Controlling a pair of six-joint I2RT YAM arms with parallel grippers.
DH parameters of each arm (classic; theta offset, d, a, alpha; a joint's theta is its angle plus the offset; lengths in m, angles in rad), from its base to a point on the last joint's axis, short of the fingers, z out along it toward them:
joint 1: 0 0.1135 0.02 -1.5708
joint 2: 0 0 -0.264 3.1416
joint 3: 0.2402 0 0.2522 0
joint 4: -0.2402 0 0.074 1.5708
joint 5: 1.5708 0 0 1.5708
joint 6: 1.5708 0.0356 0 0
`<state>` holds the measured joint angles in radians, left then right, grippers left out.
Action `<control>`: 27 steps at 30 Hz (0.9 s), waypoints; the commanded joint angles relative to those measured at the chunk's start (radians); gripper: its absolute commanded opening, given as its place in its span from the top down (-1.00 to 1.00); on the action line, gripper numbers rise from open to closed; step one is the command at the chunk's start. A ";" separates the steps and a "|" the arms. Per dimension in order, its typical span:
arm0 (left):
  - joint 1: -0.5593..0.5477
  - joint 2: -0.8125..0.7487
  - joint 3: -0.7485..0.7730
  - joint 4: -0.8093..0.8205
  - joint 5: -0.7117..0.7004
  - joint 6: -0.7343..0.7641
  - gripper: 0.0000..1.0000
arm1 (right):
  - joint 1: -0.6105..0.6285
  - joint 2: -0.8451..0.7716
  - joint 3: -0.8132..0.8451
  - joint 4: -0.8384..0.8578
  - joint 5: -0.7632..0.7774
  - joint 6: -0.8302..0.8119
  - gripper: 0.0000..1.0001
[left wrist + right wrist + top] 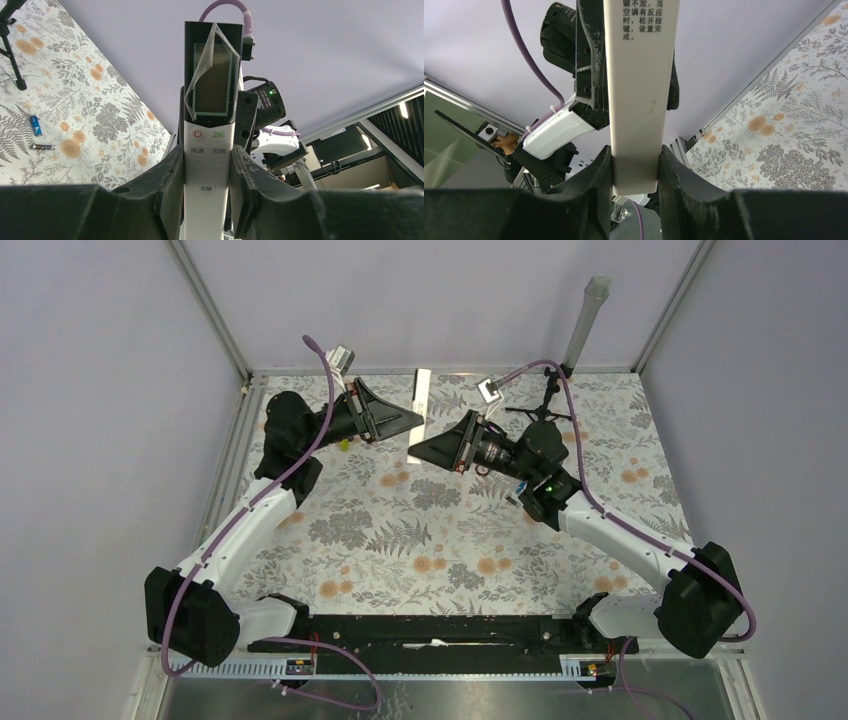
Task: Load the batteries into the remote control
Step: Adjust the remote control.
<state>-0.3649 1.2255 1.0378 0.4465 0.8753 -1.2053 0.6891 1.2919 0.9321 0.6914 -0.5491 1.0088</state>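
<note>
Remote control (207,165) is off the table (100,100), clamped in the left gripper (206,157) across its button section, display end beyond the fingertips. Right gripper (635,160) is closed onto the opposite end, fingers pressed on both sides. Batteries (35,125) lie on the table, well apart from both grippers. Risks: two rigid grips on one bar, so any arm mismatch could twist it or pop it loose. The right's hold sits near the very end and may slip.

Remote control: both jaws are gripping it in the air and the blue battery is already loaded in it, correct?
No. The blue battery is not loaded: it lies loose on the floral table, as the left wrist view shows. The rest stands: the left gripper and the right gripper both have their jaws gripping the remote control in the air.
</note>
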 commanded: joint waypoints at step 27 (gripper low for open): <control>0.041 0.134 0.673 -1.391 0.340 1.328 -0.48 | 0.002 -0.038 0.454 -1.073 -0.253 -0.948 1.00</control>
<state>-0.3252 1.3865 1.7123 -0.9401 1.1290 0.0776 0.6891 1.2461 1.3285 -0.3321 -0.7254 0.1291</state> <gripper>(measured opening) 0.741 0.387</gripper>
